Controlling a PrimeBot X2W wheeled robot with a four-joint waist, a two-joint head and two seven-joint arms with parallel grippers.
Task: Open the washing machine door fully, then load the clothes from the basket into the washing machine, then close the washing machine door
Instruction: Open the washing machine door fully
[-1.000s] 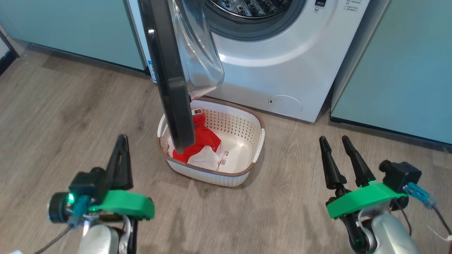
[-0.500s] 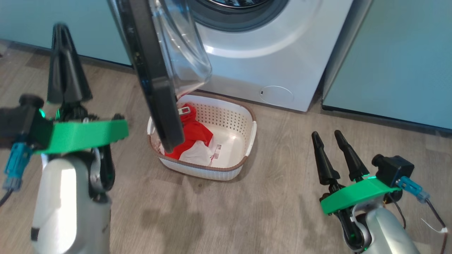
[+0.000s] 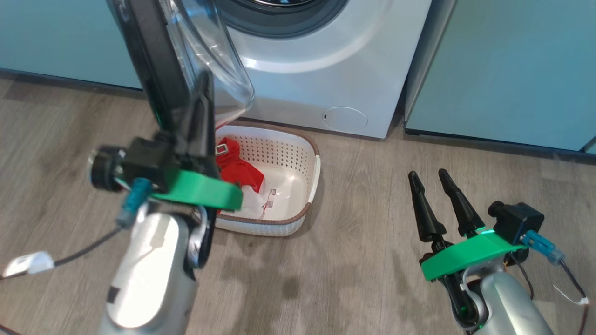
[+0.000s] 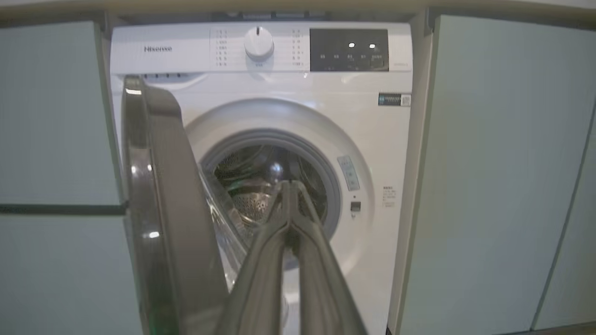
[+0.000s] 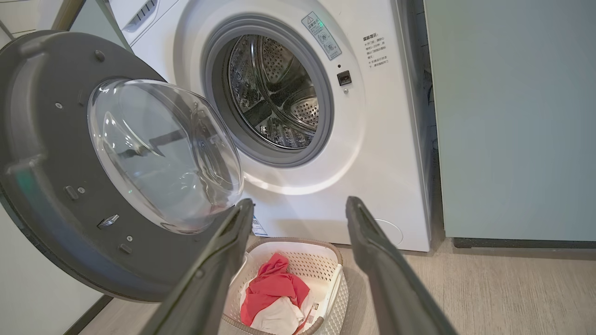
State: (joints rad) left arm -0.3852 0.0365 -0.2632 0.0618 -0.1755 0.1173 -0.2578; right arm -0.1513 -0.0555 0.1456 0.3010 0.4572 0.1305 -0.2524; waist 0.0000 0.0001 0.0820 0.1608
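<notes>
Standing between pale teal cabinets, the washing machine faces the robot with its steel drum exposed. The washing machine door is swung out from the machine's left side. In the head view it is nearly edge-on, with the black rim outward and the clear glass bowl bulging toward the machine front.

The basket rests on the wood-pattern floor, just in front of the machine, with its left end beneath the door's lower edge.

The left gripper is raised, with its fingers pressed together and nothing between them. In the head view its tips overlap the door's clear glass bowl; contact cannot be confirmed. In the left wrist view the fingers point at the drum opening, just right of the rim.

The right gripper is well above the floor, well to the right of the basket, with its fingers spread and empty.

The clothes lie in the basket's left half, red over white, beside the paper sticker.
</notes>
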